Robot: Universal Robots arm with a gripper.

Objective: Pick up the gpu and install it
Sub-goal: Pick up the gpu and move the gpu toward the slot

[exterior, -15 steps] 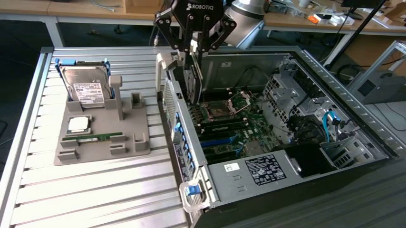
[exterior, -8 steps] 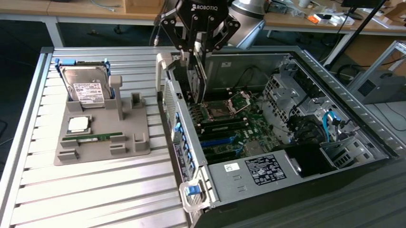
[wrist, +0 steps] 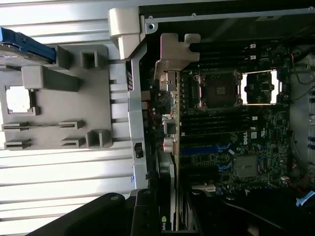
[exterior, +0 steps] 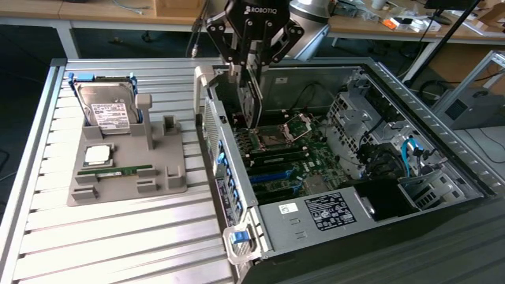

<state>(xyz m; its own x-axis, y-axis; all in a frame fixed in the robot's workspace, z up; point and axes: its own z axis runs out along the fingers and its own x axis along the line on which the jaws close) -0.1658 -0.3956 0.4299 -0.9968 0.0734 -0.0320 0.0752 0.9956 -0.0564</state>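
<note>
We see the arm reaching straight down from above the far rear corner of the open computer case (exterior: 446,139), wrist vertical, with the black gripper (exterior: 246,70) pointing at the case floor. Its jaws are closed narrowly on the top edge of the gpu (exterior: 252,104), which hangs upright beneath them.

The card is thin, flat and dark, almost a sliver seen edge-on in the exterior view. In the wrist view its silver metal bracket (wrist: 174,53), bent and notched, stands at the end farthest from the black fingers (wrist: 146,212).

The card sits directly below the gripper, inside the case, just beside the case's perforated rear wall and above the green motherboard (exterior: 317,161). Its lower edge is near the square metal CPU socket (exterior: 273,139); we cannot tell whether it touches the board.

Outside the case, beside its rear wall, a matte gray moulded holder (exterior: 126,184) rests on the ribbed aluminium table (exterior: 118,242). It carries a boxy silver hard drive (exterior: 107,110) with a white label and a narrow green memory stick (exterior: 118,171).
</note>
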